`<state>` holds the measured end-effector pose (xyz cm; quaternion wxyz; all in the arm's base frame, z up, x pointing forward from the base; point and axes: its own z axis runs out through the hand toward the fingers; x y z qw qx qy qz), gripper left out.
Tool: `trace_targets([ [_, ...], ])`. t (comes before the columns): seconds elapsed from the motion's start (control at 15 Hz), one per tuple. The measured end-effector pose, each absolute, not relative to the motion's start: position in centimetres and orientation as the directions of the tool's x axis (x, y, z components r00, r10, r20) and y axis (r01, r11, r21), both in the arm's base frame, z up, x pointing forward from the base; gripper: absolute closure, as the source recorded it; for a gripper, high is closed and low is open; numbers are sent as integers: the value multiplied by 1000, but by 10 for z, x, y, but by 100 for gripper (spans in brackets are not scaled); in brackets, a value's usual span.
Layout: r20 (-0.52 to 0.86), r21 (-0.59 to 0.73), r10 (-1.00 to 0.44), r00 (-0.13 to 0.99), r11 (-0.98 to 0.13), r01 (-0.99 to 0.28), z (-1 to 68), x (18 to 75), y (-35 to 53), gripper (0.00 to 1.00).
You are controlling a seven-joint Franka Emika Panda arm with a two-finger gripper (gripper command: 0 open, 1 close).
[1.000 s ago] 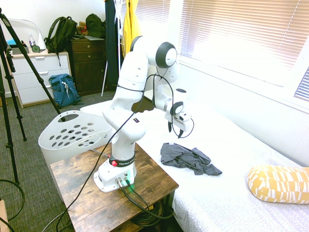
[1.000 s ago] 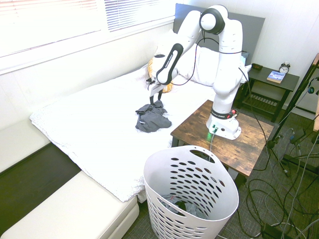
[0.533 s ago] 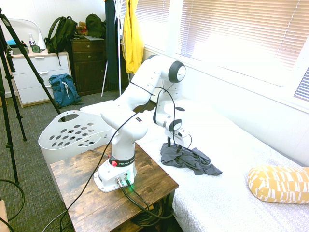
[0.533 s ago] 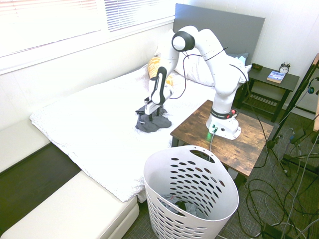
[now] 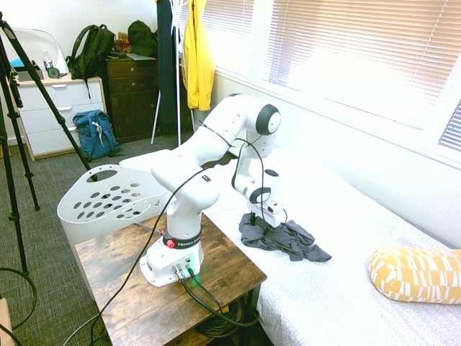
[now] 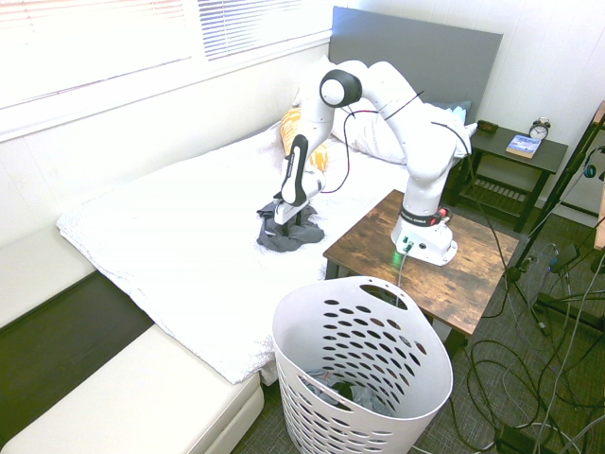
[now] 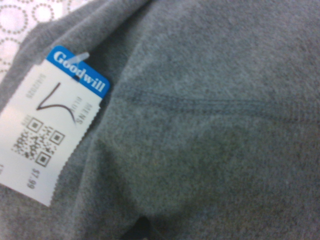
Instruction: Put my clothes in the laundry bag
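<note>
We see the gripper pointing down onto the grey clothes, with the yellow pillow well apart from them.

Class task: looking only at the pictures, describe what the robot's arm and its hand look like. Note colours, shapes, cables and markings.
The arm has glossy white rounded segments with black circular joint caps. A thin black cable loops along it. A black band with white lettering rings the base. The hand is white with dark fingers.

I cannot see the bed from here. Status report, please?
End effector open, down on grey shirt. Shirt crumpled on bed, not gripped yet. Laundry basket beside table; nothing in the way.
</note>
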<state>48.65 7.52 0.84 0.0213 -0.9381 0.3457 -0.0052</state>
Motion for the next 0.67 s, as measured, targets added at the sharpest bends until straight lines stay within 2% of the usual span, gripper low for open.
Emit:
trace_targets([
  [0.67, -4, -63, -645, 764, -762, -644, 15, 490, 76, 100],
])
